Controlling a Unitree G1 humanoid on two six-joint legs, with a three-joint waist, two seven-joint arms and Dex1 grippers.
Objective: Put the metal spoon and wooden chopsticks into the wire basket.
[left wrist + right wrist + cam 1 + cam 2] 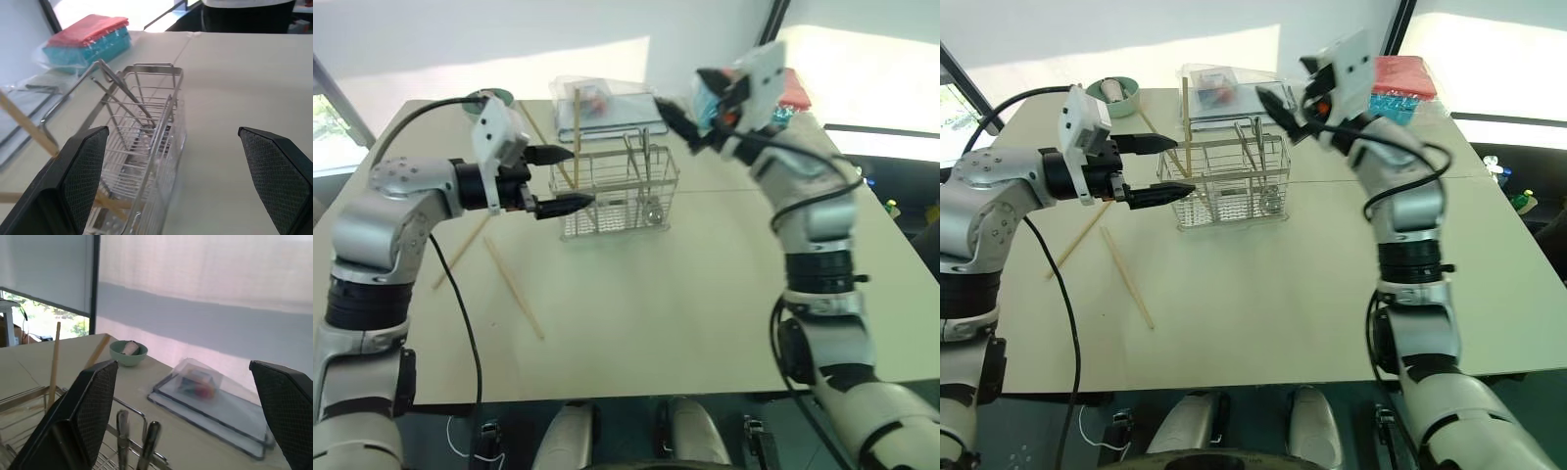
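Spoon's in, two chopsticks to go

Both the left gripper point(560, 178) and right gripper point(1280, 110) gape wide, holding nothing. The basket point(617, 191), just past the left fingertips, holds the spoon point(647, 186) and two chopsticks point(576, 122); two loose chopsticks point(513, 287) lie below the left fingers. They look light, stiff and prone to rolling, so pinch mid-length.

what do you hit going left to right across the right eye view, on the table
chopsticks lying on the table → left end effector → wire basket → right end effector → red and teal pack
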